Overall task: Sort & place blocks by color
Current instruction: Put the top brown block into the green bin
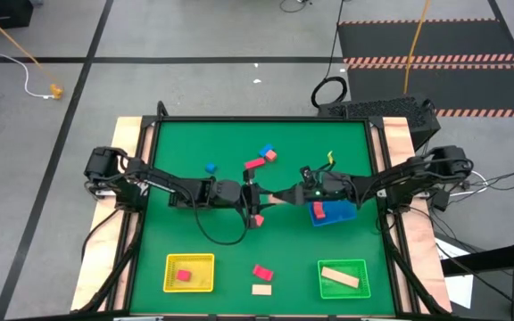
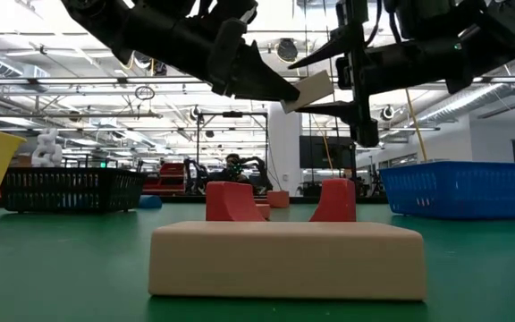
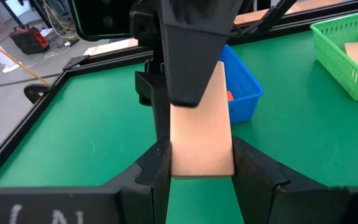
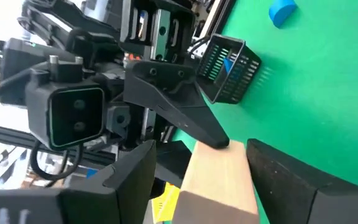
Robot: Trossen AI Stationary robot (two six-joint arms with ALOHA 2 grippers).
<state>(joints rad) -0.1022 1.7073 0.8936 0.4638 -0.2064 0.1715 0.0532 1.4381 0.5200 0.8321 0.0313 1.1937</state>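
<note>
While both hands meet midair, cream bar (image 3: 201, 124) spans them.

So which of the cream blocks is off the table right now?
The cream bar held in mid-air between the left pincer and right pincer. The other two lie flat: one in the green tray, one on the mat beside the yellow tray.

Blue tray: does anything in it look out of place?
Yes: a red block sits in the blue tray, while a second red block lies in the yellow tray, so the reds look split. At mid-table the left gripper holds a cream block, with the open right gripper straddling its far end.
</note>
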